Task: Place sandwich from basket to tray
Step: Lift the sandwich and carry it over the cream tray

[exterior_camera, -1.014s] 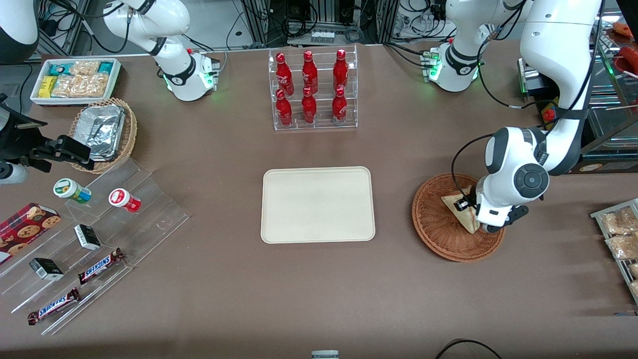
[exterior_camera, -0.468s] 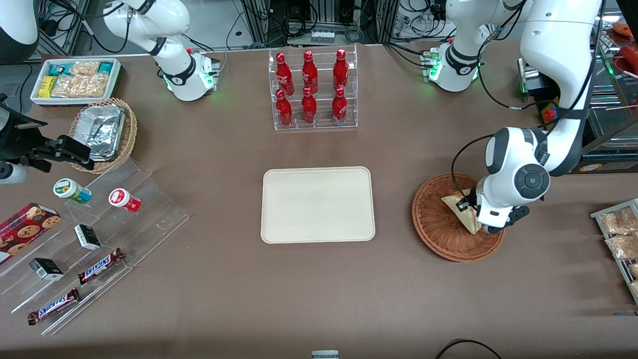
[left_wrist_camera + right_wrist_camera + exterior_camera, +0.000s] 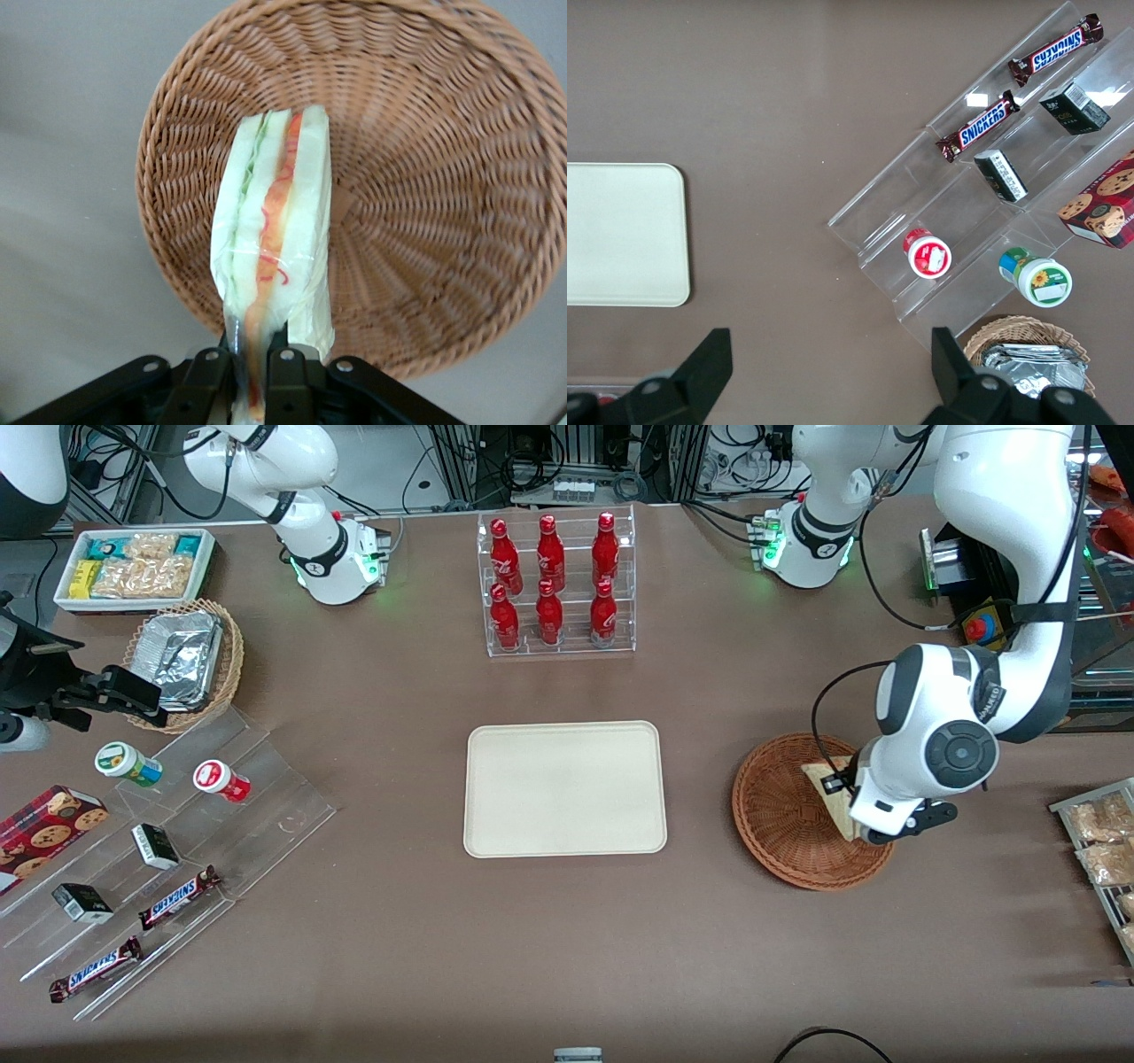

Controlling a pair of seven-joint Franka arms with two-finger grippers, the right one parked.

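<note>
Above the basket (image 3: 797,815), my claw (image 3: 257,372) now holds the sandwich (image 3: 275,248) lifted clear; tray (image 3: 564,788) next.

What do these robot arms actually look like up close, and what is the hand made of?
The working arm is glossy white with rounded segments, dark grey bands at the joints and a round grey cap on its wrist. A thin black cable loops beside it. Green lights glow at its base. Its hand is black, with two slim flat fingers.

The brown desk (image 3: 372,957) carries the tray (image 3: 565,788), the basket (image 3: 784,815), a bottle rack (image 3: 560,584) and clear snack steps (image 3: 177,850); the gripper (image 3: 257,376) hangs above the basket.
</note>
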